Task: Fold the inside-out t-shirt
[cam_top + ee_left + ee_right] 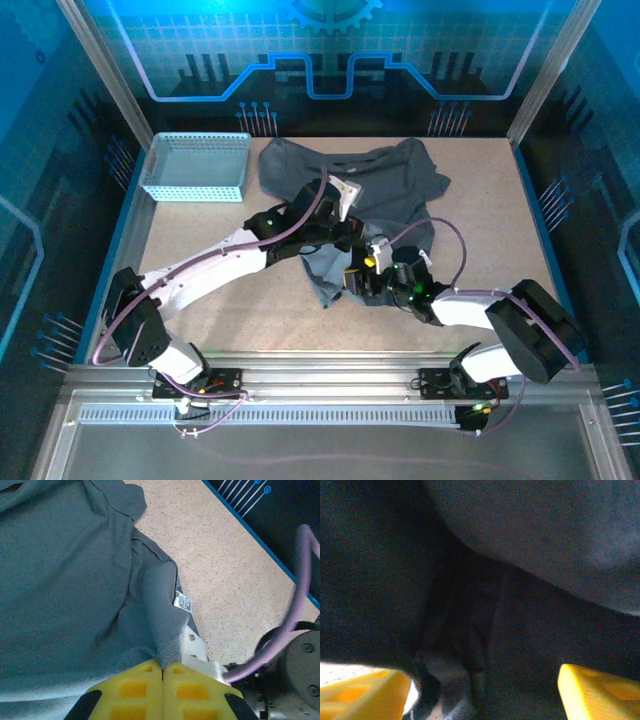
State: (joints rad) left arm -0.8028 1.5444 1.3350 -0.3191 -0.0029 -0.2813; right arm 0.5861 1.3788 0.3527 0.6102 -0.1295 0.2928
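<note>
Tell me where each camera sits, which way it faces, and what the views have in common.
Top external: above and behind the robot, looking down on the table; left arm, right arm, t-shirt and basket show.
Left wrist: on the left arm, looking along its fingers; left gripper shut on the t-shirt's edge, table beyond.
Right wrist: on the right arm, close to dark cloth; right gripper open, yellow fingers at the bottom corners.
Shared: the t-shirt's grey cloth in top and left wrist views.

You can see 1 small white label [182, 601] sewn on a seam of the dark grey t-shirt [65, 580], just above and right of the left gripper [162, 666]. Its print is too small to read.
</note>
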